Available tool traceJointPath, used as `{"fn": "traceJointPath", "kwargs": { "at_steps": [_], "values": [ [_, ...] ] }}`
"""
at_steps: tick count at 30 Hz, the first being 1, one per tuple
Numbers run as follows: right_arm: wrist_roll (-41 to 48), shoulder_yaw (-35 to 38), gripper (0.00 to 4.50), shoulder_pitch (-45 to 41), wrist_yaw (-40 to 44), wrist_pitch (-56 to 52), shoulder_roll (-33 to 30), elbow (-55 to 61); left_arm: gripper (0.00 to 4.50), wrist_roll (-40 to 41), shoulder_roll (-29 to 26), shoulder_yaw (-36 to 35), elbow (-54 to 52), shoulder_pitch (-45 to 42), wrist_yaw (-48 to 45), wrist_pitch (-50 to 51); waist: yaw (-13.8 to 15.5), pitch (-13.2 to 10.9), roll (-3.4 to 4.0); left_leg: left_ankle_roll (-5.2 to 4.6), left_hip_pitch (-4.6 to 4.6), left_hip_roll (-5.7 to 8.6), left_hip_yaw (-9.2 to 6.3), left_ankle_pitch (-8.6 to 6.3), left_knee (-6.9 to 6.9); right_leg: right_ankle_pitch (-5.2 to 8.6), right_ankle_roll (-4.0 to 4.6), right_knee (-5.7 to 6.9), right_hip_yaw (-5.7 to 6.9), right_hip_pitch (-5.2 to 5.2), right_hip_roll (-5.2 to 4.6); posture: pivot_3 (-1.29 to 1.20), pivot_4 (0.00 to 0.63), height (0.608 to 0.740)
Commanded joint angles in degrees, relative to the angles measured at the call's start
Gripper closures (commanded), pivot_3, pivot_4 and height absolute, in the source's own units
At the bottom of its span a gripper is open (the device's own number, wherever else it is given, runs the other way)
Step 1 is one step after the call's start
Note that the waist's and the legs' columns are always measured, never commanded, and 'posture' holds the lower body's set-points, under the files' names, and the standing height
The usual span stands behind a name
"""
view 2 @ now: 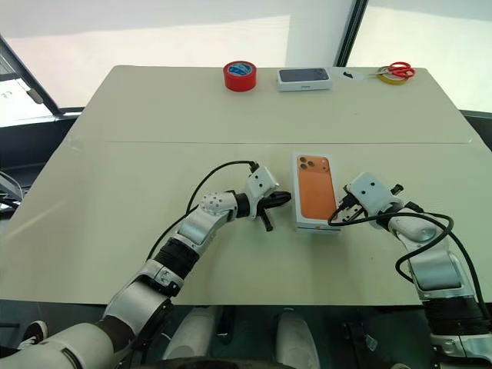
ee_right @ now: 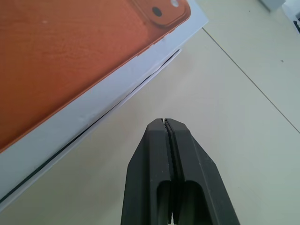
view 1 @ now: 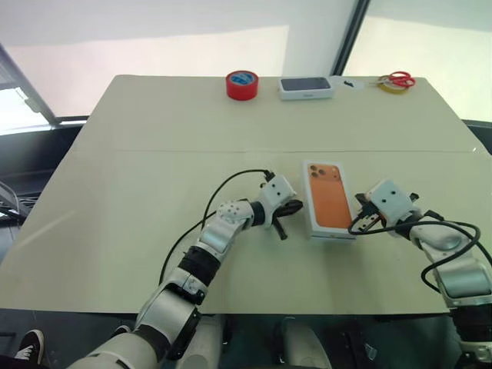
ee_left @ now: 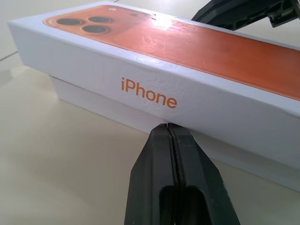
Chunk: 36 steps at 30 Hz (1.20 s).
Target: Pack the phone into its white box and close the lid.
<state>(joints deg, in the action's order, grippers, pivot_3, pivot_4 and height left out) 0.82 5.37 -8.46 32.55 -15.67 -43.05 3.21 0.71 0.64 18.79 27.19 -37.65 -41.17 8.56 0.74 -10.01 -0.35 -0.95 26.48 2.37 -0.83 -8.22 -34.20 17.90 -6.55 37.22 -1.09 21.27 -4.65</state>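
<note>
My left jaws [ee_left: 169, 129] are pressed fully together with nothing between them, their tips right against the side of the box, at the seam where the lid [view 1: 329, 197] sits over the white box [ee_left: 93, 101]. My right jaws [ee_right: 165, 123] are likewise closed tight and empty, hovering just beside the opposite long side of the box, apart from it by a small strip of bare desk [view 1: 138, 154].

From the head view, the two arms flank the box from either side: left jaws on its left edge, right jaws near its right edge. The lid is on the base, its orange phone picture facing up with the camera block toward the far end. In the left wrist view the lid has not settled all the way down; a band of the base still shows beneath its lower rim. In the right wrist view a thin dark gap runs along under the lid's edge. The box is covered, so I cannot see the phone.

Along the far edge of the desk, well apart from the box, sit a red tape roll [view 1: 242, 84], another white box with a dark phone picture [view 1: 306, 87], and red-handled scissors [view 1: 398, 79].
</note>
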Motion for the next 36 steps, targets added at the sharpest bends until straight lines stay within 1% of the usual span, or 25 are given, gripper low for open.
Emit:
{"fn": "traceJointPath", "kwargs": {
  "at_steps": [1,5,8,12,20,23,26,33,36],
  "values": [
    [0.87,2.32,4.47,-1.47,-0.15,1.48,0.06,-0.21,4.5,0.97,-0.32,-1.02,-3.61,0.54,-0.11,0.41,0.0,0.0,0.01,0.0,0.0,0.0,0.0,0.0,0.0,0.0,0.0,0.0,0.0,0.0,0.0,0.0,0.15,0.738],
    [0.78,1.95,4.47,-1.99,0.1,2.05,-0.03,-1.19,4.5,-0.16,-1.6,-0.61,-3.53,0.18,0.47,1.56,0.02,0.0,0.0,0.0,0.0,0.0,0.0,0.0,0.0,0.0,0.0,0.0,0.0,-0.01,0.0,0.0,0.15,0.738],
    [0.71,1.53,4.47,-1.93,0.27,2.21,0.11,-0.95,4.5,0.04,-2.92,-0.33,-3.97,0.5,-0.76,1.46,-0.01,0.0,0.0,-0.01,0.0,0.0,0.0,0.01,0.0,0.0,0.0,0.01,0.0,0.0,0.01,0.0,0.15,0.738],
    [0.67,1.62,4.47,-2.12,0.25,2.1,0.19,-1.23,4.5,1.42,-2.11,-2.32,-2.34,-1.12,0.76,1.46,0.08,0.0,0.0,-0.01,0.0,0.0,0.0,0.01,-0.01,0.0,-0.01,0.02,0.0,0.0,0.01,0.0,0.15,0.738],
    [2.24,1.82,4.47,-3.09,0.77,1.94,1.29,0.1,4.5,0.52,0.38,-2.28,3.46,-2.58,2.09,-1.03,0.01,0.0,0.0,-0.01,-0.01,0.0,0.0,0.01,-0.01,-0.01,-0.02,0.02,0.0,-0.01,0.02,0.0,0.15,0.738],
    [3.25,1.91,4.47,-2.36,2.02,2.29,1.56,1.74,4.5,0.66,0.97,-2.35,4.06,-3.07,1.76,-1.22,0.01,0.0,0.0,-0.01,0.0,0.0,0.0,0.01,-0.01,-0.02,-0.03,0.04,0.01,0.03,0.03,0.0,0.15,0.738],
    [6.49,2.79,4.47,-1.26,4.63,1.73,1.67,3.72,4.5,0.61,1.39,-2.13,3.98,-3.15,1.52,-1.54,0.01,0.0,0.0,-0.01,0.0,0.0,0.0,0.01,-0.01,-0.02,-0.03,0.04,0.0,0.01,0.03,0.0,0.15,0.738],
    [9.21,3.94,4.47,0.55,6.94,1.92,1.28,5.64,4.5,0.84,2.08,-1.79,4.27,-3.48,0.56,-2.14,0.04,0.0,0.0,-0.01,-0.01,0.0,0.0,0.01,-0.02,-0.02,-0.03,0.04,0.0,-0.01,0.02,0.0,0.15,0.738],
    [8.71,4.2,4.47,1.14,7.06,2.16,0.82,5.88,4.5,0.84,2.19,-0.94,4.05,-3.9,-1.43,-2.75,0.03,0.0,0.01,-0.01,-0.01,0.0,0.0,0.01,-0.02,-0.02,-0.03,0.04,0.0,0.0,0.02,0.0,0.15,0.738]
  ]
}}
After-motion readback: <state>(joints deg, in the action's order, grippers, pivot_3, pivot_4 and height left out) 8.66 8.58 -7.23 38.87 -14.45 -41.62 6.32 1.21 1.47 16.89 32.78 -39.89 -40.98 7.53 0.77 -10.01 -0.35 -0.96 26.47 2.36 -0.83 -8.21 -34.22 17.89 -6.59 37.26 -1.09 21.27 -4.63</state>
